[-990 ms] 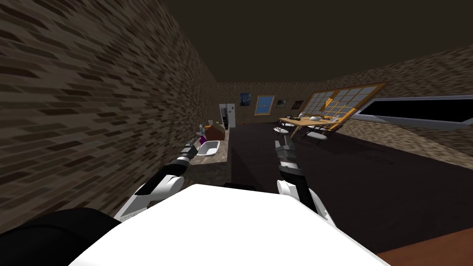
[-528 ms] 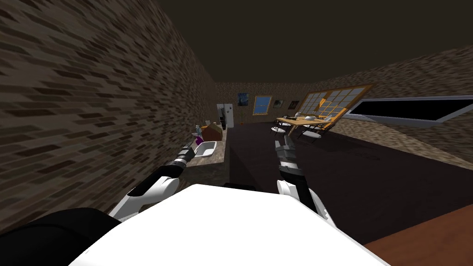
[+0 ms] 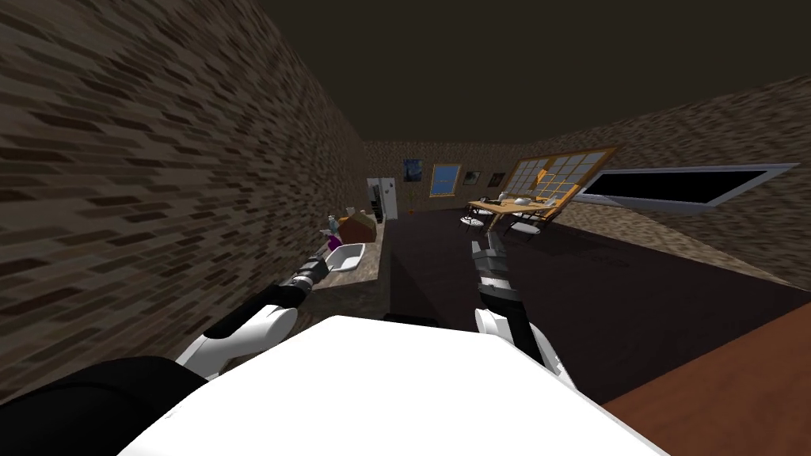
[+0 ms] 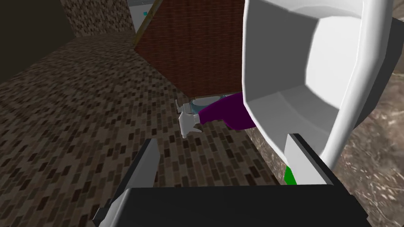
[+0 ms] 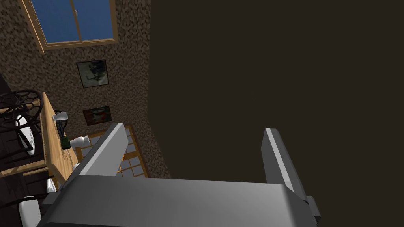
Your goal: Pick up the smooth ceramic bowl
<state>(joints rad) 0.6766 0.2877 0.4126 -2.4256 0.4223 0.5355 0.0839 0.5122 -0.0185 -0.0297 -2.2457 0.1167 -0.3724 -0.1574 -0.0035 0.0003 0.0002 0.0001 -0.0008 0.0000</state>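
Here white bowl rests on mottled counter beside brick wall

Plain white smooth faceted bowl, grey shading inside, no pattern. Deep purple spray bottle with a pale grey-white trigger head. Reddish-brown box with a fine woven grid texture. Mottled brown stone-look counter with pale veins. Tan and dark brown brick wall, small bricks in a staggered pattern. Left gripper: light grey fingers, black body; bright green patch by one finger. Right gripper: grey fingers, grey body. Flat dark brown ceiling. Near-black floor. Blue window in a tan wooden frame. Light orange-tan wooden table.
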